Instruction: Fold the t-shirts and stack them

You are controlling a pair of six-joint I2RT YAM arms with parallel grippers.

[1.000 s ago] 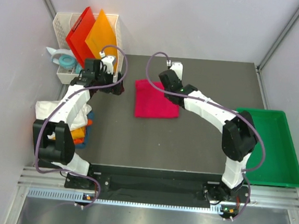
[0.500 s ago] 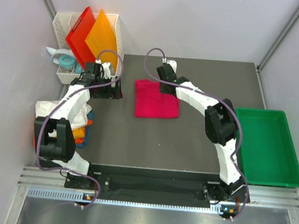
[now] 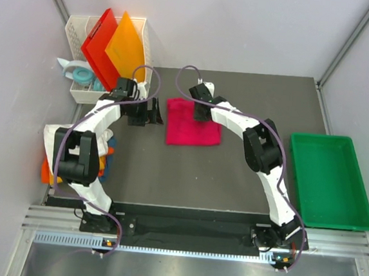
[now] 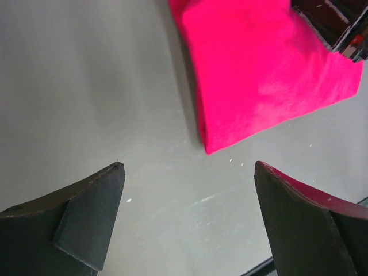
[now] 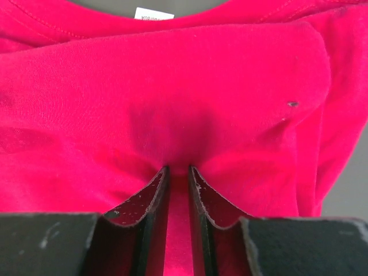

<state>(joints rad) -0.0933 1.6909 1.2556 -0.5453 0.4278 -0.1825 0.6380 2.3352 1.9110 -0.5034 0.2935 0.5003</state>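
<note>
A crimson-pink t-shirt [image 3: 193,124] lies folded in a rough square at the middle of the dark table. My right gripper [image 3: 200,111] [image 5: 178,168] is down on its far part, nearly shut and resting on the pink cloth [image 5: 172,86], with no fabric gripped between the narrow fingers. My left gripper [image 3: 152,112] [image 4: 188,165] hovers wide open over bare table just left of the shirt's near-left corner [image 4: 210,146], holding nothing. A white shirt [image 3: 54,133] tops folded orange [image 3: 46,171] and blue [image 3: 109,157] ones at the table's left edge.
A white basket [image 3: 78,28] at the back left holds a red board [image 3: 99,40] and an orange board [image 3: 125,42]. A teal roll-like thing lies inside it. A green tray [image 3: 329,183] sits off the table's right side.
My right arm has swung left and its gripper now rests on the shirt's far part. My left gripper has moved right, closer to the shirt's left edge.
</note>
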